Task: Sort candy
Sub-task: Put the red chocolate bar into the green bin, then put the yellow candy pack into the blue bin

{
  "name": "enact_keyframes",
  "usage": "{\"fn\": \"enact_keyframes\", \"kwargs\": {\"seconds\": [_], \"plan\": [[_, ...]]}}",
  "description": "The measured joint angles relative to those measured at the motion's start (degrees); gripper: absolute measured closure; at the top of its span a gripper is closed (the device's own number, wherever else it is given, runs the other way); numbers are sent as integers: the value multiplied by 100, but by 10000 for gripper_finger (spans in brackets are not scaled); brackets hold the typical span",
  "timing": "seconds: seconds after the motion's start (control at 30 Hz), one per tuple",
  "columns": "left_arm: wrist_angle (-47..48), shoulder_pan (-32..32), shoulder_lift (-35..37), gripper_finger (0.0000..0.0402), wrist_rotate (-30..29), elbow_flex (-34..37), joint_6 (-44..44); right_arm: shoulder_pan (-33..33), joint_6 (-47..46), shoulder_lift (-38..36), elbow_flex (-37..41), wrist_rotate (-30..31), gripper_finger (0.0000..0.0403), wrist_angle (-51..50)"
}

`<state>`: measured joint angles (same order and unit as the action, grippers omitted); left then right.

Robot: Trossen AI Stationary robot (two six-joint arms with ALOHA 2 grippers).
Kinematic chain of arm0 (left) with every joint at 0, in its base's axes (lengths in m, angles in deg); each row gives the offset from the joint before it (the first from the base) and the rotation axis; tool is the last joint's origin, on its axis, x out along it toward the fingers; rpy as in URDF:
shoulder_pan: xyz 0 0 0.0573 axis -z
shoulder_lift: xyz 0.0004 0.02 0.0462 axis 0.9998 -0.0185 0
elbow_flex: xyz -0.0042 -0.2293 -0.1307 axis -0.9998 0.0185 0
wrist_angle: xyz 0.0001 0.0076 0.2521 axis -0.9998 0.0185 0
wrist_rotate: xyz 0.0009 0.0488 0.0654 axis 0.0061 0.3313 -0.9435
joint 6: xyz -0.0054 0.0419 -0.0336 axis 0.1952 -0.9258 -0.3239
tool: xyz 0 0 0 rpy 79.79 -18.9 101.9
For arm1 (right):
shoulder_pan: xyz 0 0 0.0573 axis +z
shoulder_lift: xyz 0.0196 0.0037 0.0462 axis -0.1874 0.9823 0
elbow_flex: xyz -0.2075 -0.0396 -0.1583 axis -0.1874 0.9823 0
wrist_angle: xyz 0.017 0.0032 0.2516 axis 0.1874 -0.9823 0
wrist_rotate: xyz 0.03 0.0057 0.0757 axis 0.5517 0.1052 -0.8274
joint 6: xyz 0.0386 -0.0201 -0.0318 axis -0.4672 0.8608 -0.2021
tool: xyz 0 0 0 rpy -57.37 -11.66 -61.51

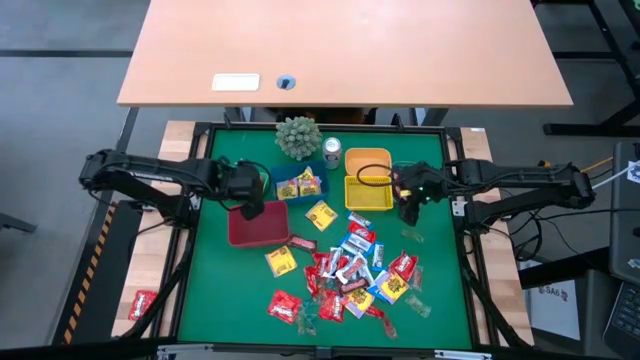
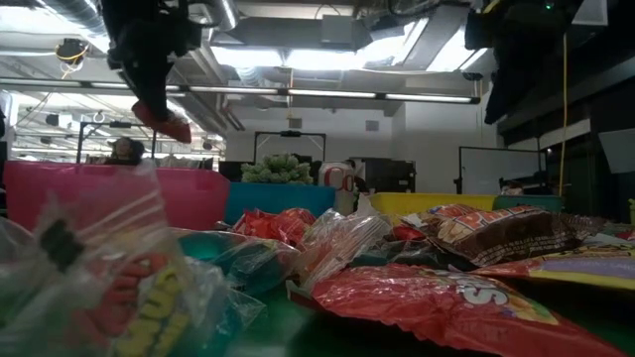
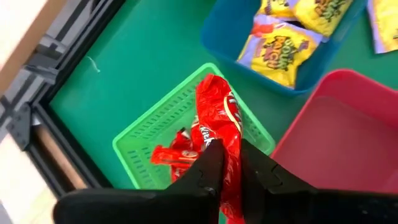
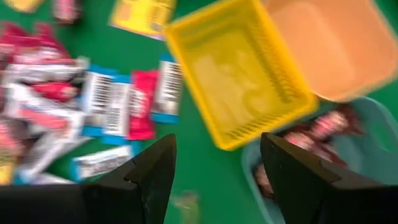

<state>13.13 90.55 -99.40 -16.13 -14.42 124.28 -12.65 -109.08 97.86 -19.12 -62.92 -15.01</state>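
My left gripper (image 3: 229, 167) is pinched shut on a red wrapped sweet (image 3: 219, 118), which hangs over the green basket (image 3: 144, 133) just ahead of my fingers; a couple more red sweets (image 3: 176, 154) already lie in that basket. Beside it sit the red bin (image 3: 348, 130) and the blue bin (image 3: 249, 53) holding yellow packets (image 3: 281, 48). My right gripper (image 4: 217, 171) stands wide and holds nothing, hovering with the yellow basket (image 4: 239, 87) straight in front and the heap of candy (image 1: 345, 275) off to one side. These sweets look very light, flat and crinkly; I judge the foil slippery and limp, so a pinch across the middle of the wrapper should hold better than a corner, which might slide out or tear. The wrist camera shows my grip and the basket's contents, which the overhead camera hides under the arm. The overhead camera alone shows the whole spread, including one stray sweet (image 1: 142, 304) off the green mat. The table-level camera shows the red sweet raised high above the bins.
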Motion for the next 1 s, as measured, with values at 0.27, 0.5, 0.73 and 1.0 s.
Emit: {"fn": "enact_keyframes", "kwargs": {"seconds": [0.27, 0.5, 0.73, 1.0], "plan": [[30, 0, -13, 360, -99, 0, -12, 338, 37, 2, 0, -844, 169, 396], [28, 0, -13, 307, -104, 0, -13, 1516, 22, 2, 0, -802, 169, 666], [7, 0, -13, 283, -100, 2, -12, 2805, -408, 26, 0, -468, 169, 1158], [-65, 2, -15, 282, -95, 2, 13, 4229, -733, 659, 0, -29, 169, 1286]]}}
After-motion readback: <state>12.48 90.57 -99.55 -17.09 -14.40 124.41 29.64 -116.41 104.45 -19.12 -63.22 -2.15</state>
